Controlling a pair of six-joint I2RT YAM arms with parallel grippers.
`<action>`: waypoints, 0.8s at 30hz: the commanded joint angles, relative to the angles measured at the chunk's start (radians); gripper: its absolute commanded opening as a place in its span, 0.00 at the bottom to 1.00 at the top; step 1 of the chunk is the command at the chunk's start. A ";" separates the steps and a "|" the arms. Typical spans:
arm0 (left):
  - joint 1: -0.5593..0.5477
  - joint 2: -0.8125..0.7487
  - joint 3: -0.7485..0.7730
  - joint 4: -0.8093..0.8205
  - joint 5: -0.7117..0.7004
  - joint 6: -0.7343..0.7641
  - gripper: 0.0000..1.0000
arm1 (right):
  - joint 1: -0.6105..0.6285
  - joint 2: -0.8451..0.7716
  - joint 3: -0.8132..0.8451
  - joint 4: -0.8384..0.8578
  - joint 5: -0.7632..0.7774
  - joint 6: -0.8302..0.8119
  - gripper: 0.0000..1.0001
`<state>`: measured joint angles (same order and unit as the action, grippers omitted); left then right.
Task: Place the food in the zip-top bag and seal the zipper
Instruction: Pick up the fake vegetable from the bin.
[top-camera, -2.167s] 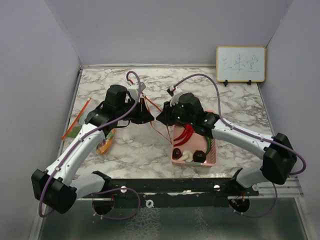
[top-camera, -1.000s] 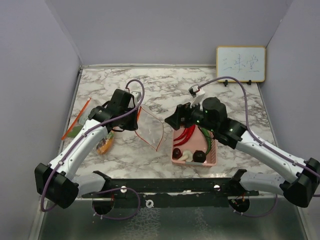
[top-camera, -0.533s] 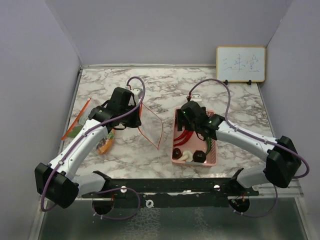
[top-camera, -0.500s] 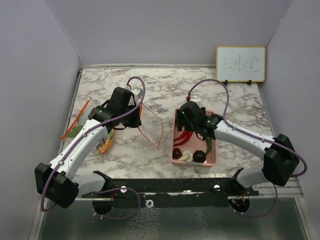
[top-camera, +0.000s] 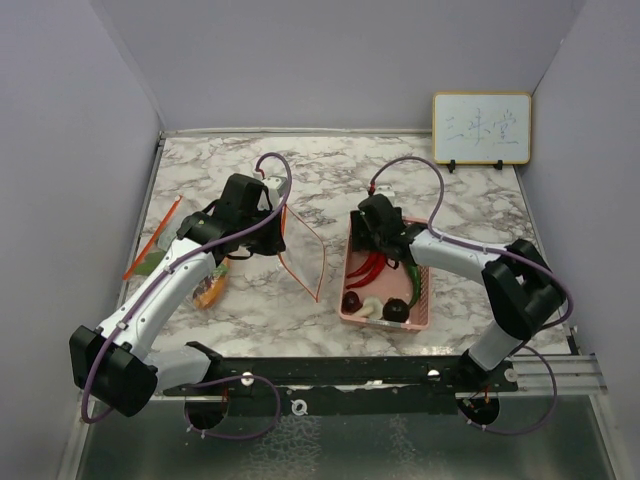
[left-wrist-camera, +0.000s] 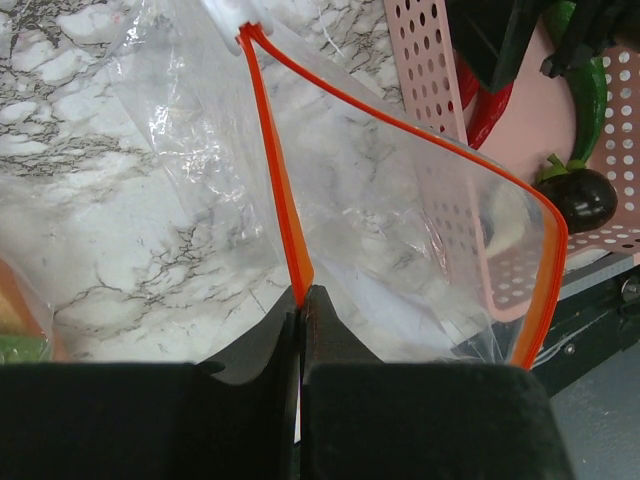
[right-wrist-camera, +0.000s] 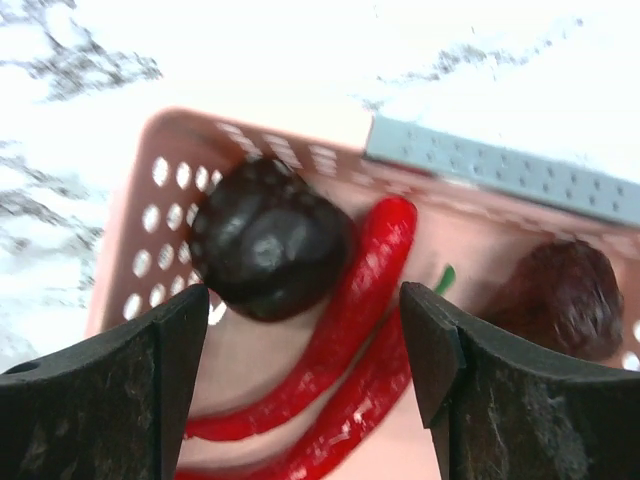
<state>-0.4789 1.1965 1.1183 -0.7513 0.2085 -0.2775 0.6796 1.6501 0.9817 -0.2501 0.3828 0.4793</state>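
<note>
From above, your left gripper holds the zip-top bag up by its rim, mouth open, just beside the pink basket. Your right gripper hangs over the basket's far end, so it is the arm nearer the food.

On the left wrist, the jaws are clamped together on the orange zipper strip.

On the right wrist, the fingers stand apart and empty. The red chilies lie directly below, their long axis running diagonally through the gap, with a dark round piece touching them.
</note>
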 joint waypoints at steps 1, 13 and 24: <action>0.005 0.001 0.017 0.011 0.023 0.013 0.00 | -0.033 0.034 -0.018 0.236 -0.090 -0.052 0.76; 0.005 0.011 0.010 0.009 0.026 0.014 0.00 | -0.037 0.154 0.026 0.254 -0.116 -0.050 0.41; 0.005 0.047 0.010 0.040 0.031 0.014 0.00 | -0.025 -0.296 -0.045 0.178 -0.396 -0.083 0.12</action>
<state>-0.4789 1.2251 1.1183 -0.7437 0.2184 -0.2737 0.6403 1.5764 0.9493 -0.0830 0.2161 0.4217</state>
